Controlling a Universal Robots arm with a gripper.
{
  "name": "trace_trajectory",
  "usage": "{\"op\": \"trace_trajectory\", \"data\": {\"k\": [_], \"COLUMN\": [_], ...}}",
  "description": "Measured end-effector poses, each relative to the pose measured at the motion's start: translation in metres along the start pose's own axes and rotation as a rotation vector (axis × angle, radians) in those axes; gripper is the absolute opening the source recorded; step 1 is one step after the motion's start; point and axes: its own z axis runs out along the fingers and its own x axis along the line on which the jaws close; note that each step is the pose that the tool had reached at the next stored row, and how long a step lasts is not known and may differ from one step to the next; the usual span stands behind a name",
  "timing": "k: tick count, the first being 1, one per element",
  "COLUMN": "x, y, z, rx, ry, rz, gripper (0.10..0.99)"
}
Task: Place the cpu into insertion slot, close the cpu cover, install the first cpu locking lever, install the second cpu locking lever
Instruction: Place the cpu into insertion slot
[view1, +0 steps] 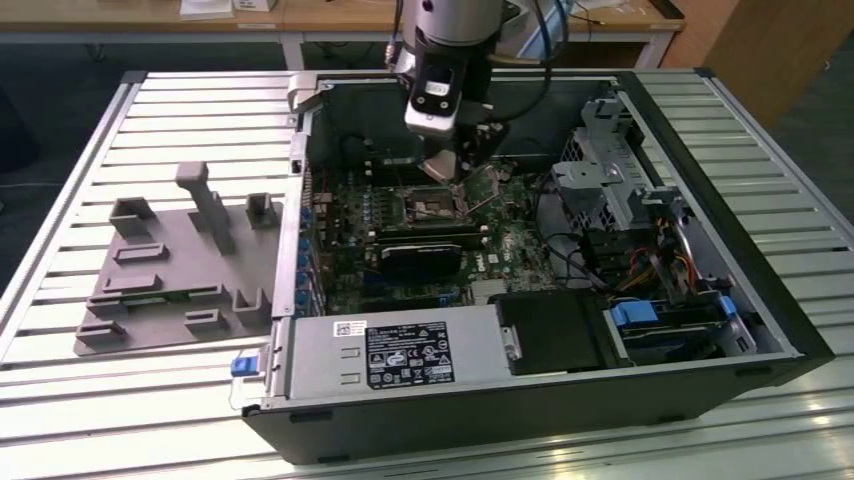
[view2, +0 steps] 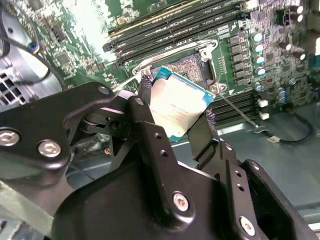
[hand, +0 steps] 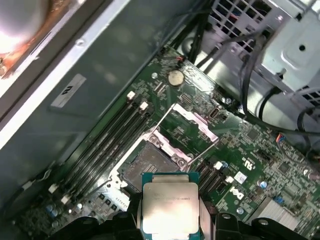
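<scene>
My gripper (view1: 455, 176) hangs inside the open computer case, over the motherboard. It is shut on the cpu (view2: 177, 104), a flat square chip with a silvery top, clamped by its edges between two black fingers (view2: 205, 134). In the first wrist view the cpu (hand: 170, 204) sits a little above and beside the bare insertion slot (hand: 147, 162), not touching it. The cpu cover (hand: 193, 120), a thin metal frame, is swung open and lies past the slot. A thin locking lever (hand: 202, 150) stands free next to the slot.
Memory slots (hand: 107, 142) run along both sides of the socket. A black card (view1: 420, 262) lies just in front of it, with the power supply (view1: 387, 355) nearer still. Drive cage and cables (view1: 627, 195) crowd the exterior view's right. A grey fixture plate (view1: 174, 270) sits outside the case.
</scene>
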Motion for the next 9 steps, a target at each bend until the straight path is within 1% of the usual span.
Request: {"op": "trace_trajectory", "data": {"k": [9], "x": [0.0006], "y": [-0.0005], "z": [0.0105], "rx": [0.0], "ry": [-0.0099], "rz": [0.144], "gripper": [0.537]}}
